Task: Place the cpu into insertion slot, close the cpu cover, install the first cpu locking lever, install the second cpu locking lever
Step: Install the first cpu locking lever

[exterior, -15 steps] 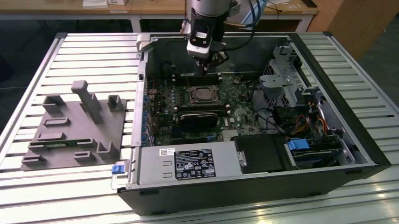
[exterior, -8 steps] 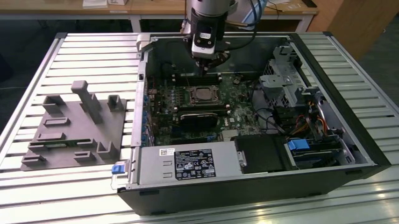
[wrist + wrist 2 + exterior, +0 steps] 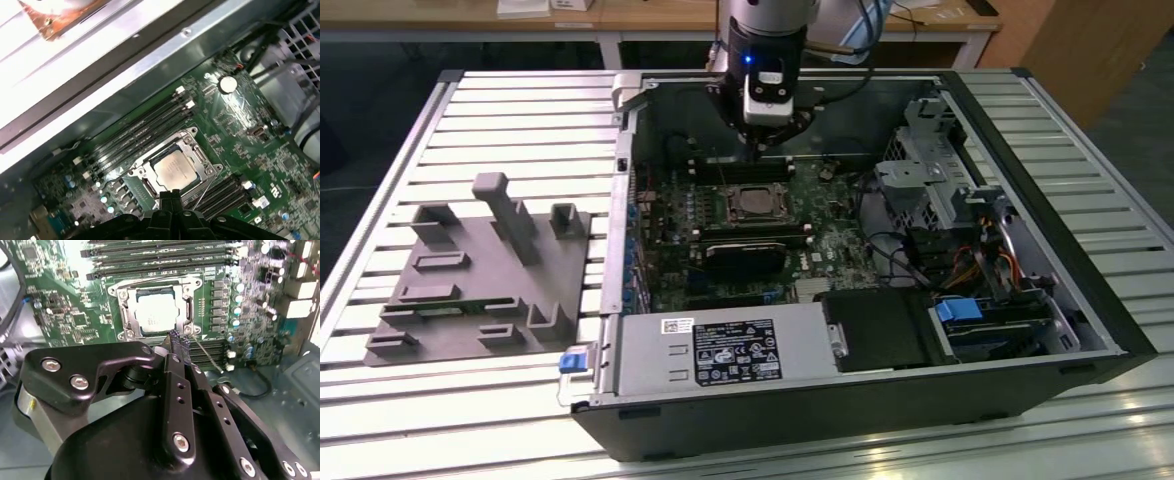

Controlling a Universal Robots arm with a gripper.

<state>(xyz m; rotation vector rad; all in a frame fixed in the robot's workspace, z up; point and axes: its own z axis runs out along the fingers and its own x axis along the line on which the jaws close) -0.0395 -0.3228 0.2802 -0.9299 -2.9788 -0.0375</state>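
The cpu (image 3: 155, 312) lies flat in the insertion slot (image 3: 754, 204) on the green board, its pale metal face up. The cpu cover (image 3: 188, 310) is down around it as a silvery frame; in the first wrist view the cpu (image 3: 173, 170) shows through the cover (image 3: 199, 159) window. A thin wire locking lever (image 3: 207, 356) sticks out slantwise from the socket's corner, and another (image 3: 150, 279) runs along the socket's far side. My gripper (image 3: 178, 341) hovers just off the socket's edge beside the slanting lever, fingers pressed together, with nothing seen between them. From outside, the gripper (image 3: 769, 148) hangs over the memory slots.
The open black computer case (image 3: 1067, 200) lies on a slatted table. Long black memory slots (image 3: 160, 260) flank the socket. A black heatsink block (image 3: 744, 255), drive bays with cables (image 3: 961, 230) and a power supply (image 3: 720, 350) fill the case. A grey fixture (image 3: 480, 270) sits at the exterior view's left.
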